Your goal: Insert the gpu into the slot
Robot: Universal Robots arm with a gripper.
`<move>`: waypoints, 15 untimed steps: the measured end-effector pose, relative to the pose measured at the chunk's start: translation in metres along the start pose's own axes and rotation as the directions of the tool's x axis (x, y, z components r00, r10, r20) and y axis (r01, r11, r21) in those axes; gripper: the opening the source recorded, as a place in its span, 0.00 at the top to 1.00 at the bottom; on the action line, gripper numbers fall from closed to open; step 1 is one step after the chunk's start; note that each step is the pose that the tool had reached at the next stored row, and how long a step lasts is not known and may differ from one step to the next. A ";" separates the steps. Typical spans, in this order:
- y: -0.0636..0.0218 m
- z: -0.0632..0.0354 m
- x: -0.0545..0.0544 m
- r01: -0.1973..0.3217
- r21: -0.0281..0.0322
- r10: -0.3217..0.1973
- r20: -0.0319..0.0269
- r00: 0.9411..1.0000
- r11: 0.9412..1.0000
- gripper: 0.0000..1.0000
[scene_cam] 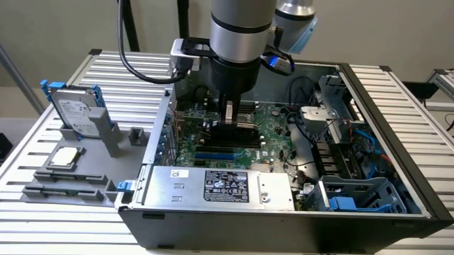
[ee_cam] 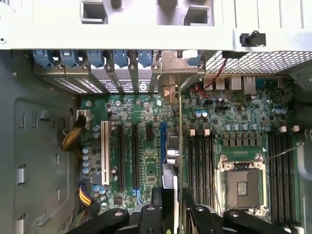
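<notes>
right up close, the gripper [ee_cam: 178, 197] has its jaws pressed in from both sides on the gpu [ee_cam: 179, 131]. the card stands on edge, its thin green edge facing the wrist camera and its metal bracket [ee_cam: 179, 66] up against the back wall of the computer case [scene_cam: 284, 234]. it sits just beside the slot [ee_cam: 163, 139], on the side nearer the black memory slots [ee_cam: 200, 161]. i can't tell whether its edge touches the blue strip.

in the exterior view the slot [scene_cam: 215, 156] shows at about seven o'clock from the gripper [scene_cam: 230, 119], blue along its whole length. the silver power box [scene_cam: 212, 186] lies at six o'clock from the slot. outside the case, at nine o'clock, a hard drive [scene_cam: 74, 114] stands upright in a grey holder on the slatted table [scene_cam: 397, 95], with a processor chip [scene_cam: 65, 156] lying flat at six o'clock from it.
</notes>
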State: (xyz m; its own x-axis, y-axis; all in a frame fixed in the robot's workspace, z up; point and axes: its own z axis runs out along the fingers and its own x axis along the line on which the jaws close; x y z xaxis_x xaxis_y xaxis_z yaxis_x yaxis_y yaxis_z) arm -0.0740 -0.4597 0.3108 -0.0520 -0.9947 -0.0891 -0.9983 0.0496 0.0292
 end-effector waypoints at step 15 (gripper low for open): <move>0.0008 0.0039 0.000 0.001 0.006 -0.001 -0.004 1.000 1.000 0.74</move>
State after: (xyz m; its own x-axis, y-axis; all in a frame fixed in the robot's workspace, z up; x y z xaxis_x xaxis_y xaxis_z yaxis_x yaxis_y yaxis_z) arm -0.0749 -0.4598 0.3069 -0.0512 -0.9950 -0.0854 -0.9985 0.0494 0.0234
